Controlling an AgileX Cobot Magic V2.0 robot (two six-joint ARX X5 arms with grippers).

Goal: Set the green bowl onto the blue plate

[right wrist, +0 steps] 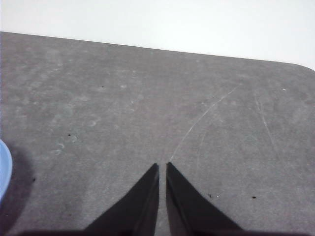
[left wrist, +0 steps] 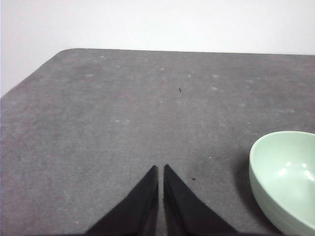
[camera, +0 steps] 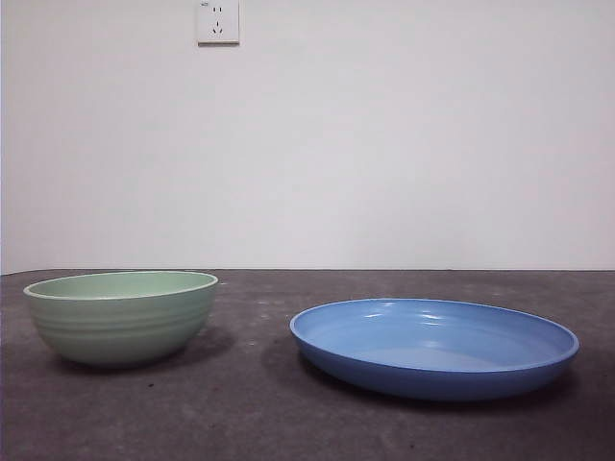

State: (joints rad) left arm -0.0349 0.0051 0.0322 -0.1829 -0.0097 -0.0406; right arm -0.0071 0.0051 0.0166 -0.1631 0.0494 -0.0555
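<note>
The green bowl (camera: 121,316) stands upright on the dark table at the left of the front view. The blue plate (camera: 434,346) lies to its right, apart from it and empty. Neither arm shows in the front view. My left gripper (left wrist: 160,168) is shut and empty above bare table, with the green bowl (left wrist: 287,179) off to one side of it. My right gripper (right wrist: 162,166) is shut and empty above bare table, with only a sliver of the blue plate (right wrist: 4,167) at the picture's edge.
The dark grey table mat (camera: 259,413) has a rounded far corner in each wrist view. A white wall with a power socket (camera: 218,21) stands behind the table.
</note>
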